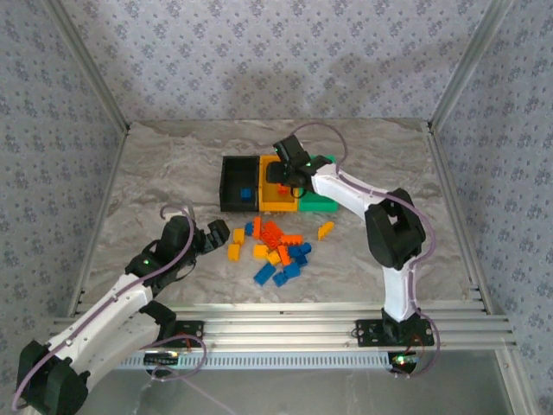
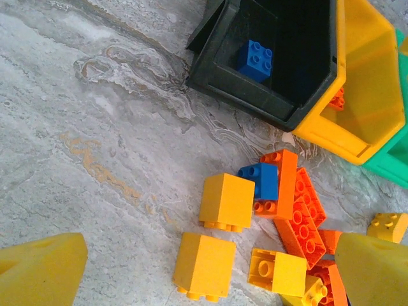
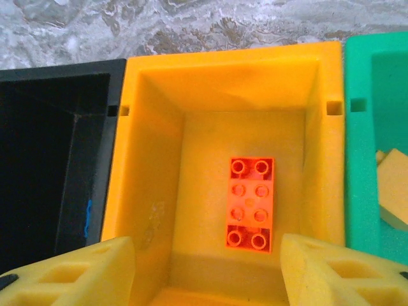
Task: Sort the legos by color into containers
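Marble table (image 1: 155,173): grey and veined.
Bins (image 1: 278,207): three joined in a row at mid-table; black bin (image 1: 225,183) left, yellow bin (image 3: 217,60) middle, green bin (image 1: 318,205) right.
Pile (image 1: 276,251): blue, red-orange and yellow bricks lie loose on the near side of the bins.
Black bin: one blue brick (image 2: 255,60) inside.
Yellow bin: one red-orange brick (image 3: 250,202) lies flat, studs up.
Green bin: part of a yellow brick (image 3: 395,185) shows inside.
Right gripper (image 3: 207,268): above the yellow bin, jaws apart, holding nothing.
Left gripper (image 1: 214,237): just left of the pile, jaws wide apart, empty.
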